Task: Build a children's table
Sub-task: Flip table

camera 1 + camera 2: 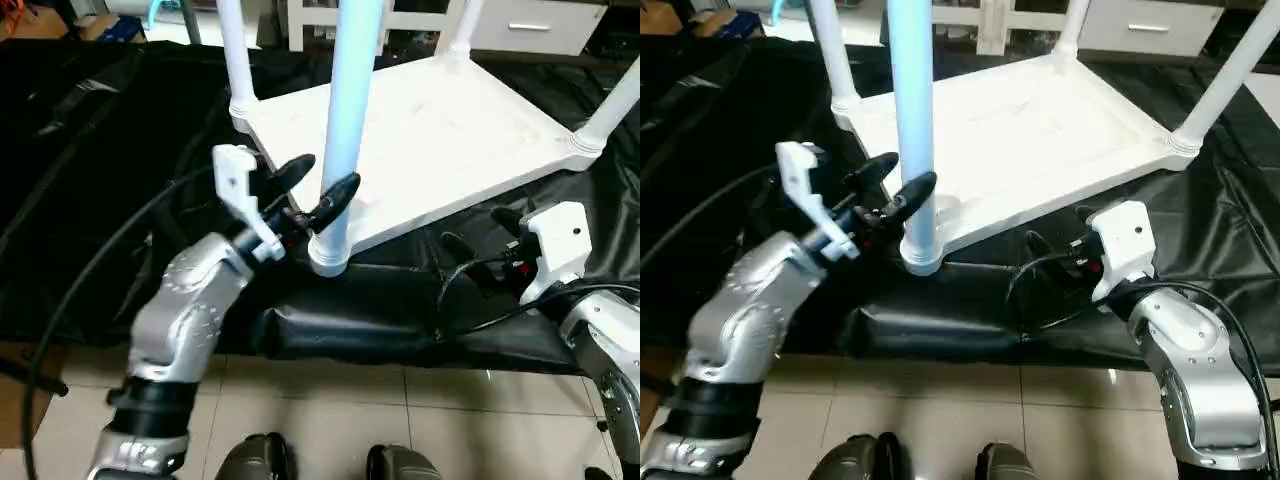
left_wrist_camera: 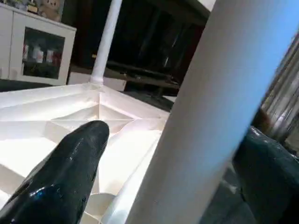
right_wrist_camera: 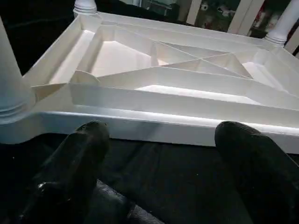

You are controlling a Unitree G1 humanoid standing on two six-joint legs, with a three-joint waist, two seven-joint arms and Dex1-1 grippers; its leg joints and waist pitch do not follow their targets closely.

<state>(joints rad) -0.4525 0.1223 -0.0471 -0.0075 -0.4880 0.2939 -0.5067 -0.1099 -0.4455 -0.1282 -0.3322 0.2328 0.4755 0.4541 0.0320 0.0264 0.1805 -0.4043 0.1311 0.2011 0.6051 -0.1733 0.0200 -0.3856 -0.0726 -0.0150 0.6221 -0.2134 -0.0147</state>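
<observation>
Black sheeting [image 1: 90, 200] covers the work area, rumpled over a padded edge, with pale floor tiles [image 1: 330, 400] showing below it and white cabinets [image 1: 1140, 25] at the back; on the sheeting lies the children's table top [image 1: 440, 130], upside down, its ribbed underside [image 3: 187, 60] facing up; four white legs stand up from its corner sockets: the near-left leg [image 1: 345, 120], the far-left leg [image 1: 238, 55], the far-right leg [image 1: 1072, 25] and the near-right leg [image 1: 1225, 70]; the left gripper [image 1: 312, 185] reaches in from the robot's left at the near-left leg, just above its socket [image 1: 328, 255]; its two black fingers [image 2: 65, 177] are spread with the leg between them, one on each side, and whether they actually press on the tube I cannot tell; the right gripper [image 3: 163, 163] hangs low over the sheeting just in front of the table top's near long edge [image 3: 177, 126], its fingers wide apart and holding nothing, close to the rim but not touching it.
</observation>
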